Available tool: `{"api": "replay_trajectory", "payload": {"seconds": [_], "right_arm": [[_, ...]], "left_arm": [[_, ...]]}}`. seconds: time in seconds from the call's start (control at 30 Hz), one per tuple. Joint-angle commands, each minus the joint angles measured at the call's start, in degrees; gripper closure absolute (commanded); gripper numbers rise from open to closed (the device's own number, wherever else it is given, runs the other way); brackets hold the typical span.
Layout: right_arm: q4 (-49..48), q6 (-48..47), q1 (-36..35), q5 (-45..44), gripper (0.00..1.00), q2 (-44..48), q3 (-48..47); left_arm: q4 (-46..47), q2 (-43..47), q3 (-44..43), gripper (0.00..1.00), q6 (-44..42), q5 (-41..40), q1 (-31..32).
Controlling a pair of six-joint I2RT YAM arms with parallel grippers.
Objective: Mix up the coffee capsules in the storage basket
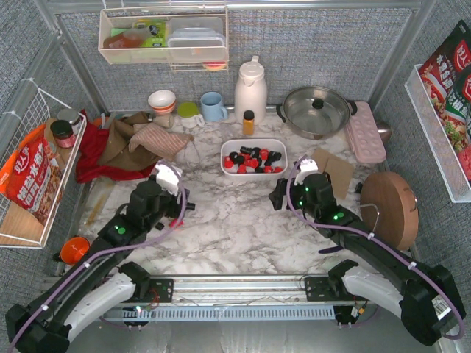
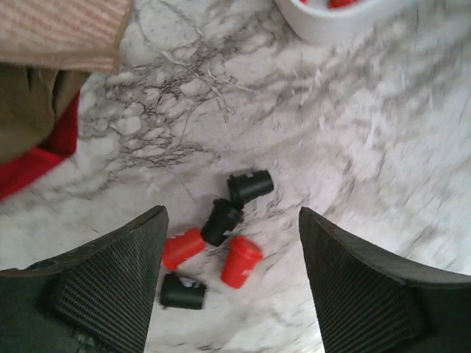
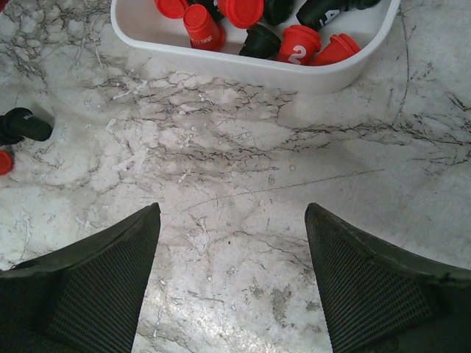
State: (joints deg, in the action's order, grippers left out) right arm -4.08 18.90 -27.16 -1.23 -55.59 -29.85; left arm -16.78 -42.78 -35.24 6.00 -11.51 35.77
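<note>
You've got red and black coffee capsules [image 3: 259, 40] in a white storage basket [image 3: 243, 72], top of the right wrist view. The tabletop [image 3: 243, 191] is white marble, grey-veined. Left wrist, centre: loose capsules [image 2: 221, 220], two red, three black. Upper left, a pink-striped cloth [image 2: 59, 33].

A white marble-patterned table [image 1: 235, 220] stands evenly lit inside grey woven fabric walls [image 1: 309, 44] on a metal frame, with a wire rack [image 1: 29, 103] on the left, a white bin [image 1: 433, 136] on the right and a clear shelf [image 1: 162, 55] on the far wall.
</note>
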Motion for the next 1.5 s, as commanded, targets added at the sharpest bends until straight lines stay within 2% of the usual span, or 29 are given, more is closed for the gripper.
{"api": "replay_trajectory", "payload": {"seconds": [0.0, 0.2, 0.3, 0.43, 0.6, 0.8, 1.23, 1.47], "right_arm": [[-2.0, 0.2, 0.0, -0.5, 0.16, 0.0, 0.4], [-1.7, 0.2, 0.0, -0.7, 0.16, 0.8, 0.4], [-1.7, 0.3, 0.0, -0.8, 0.16, 1.2, 0.6], [-1.6, 0.3, 0.0, -0.9, 0.16, 1.4, 0.7], [-1.6, 0.3, 0.0, -0.8, 0.16, 1.4, 0.8], [-1.5, 0.4, 0.0, -0.9, 0.16, 1.5, 0.9], [-1.6, 0.5, 0.0, -0.6, 0.16, 1.4, 0.8], [-1.9, 0.5, 0.0, -0.6, 0.16, 0.8, 0.8]], "left_arm": [[-8.3, 0.5, -0.2, 0.19, -27.4, 10.9, -0.5], [-21.5, -3.8, 0.9, 0.22, -35.8, 19.8, -7.1], [-22.0, -7.3, 1.8, 0.25, -37.1, 24.7, -10.3], [-19.7, -12.7, 1.2, 0.33, -36.2, 28.1, -10.9], [-17.2, -18.0, 2.2, 0.43, -37.0, 26.4, -11.6], [-10.3, -20.0, 4.4, 0.54, -38.7, 23.5, -12.9], [-3.8, -23.4, 5.1, 0.54, -39.8, 23.4, -13.9], [-7.9, -23.2, 1.2, 0.53, -42.5, 22.6, -14.3]]}}
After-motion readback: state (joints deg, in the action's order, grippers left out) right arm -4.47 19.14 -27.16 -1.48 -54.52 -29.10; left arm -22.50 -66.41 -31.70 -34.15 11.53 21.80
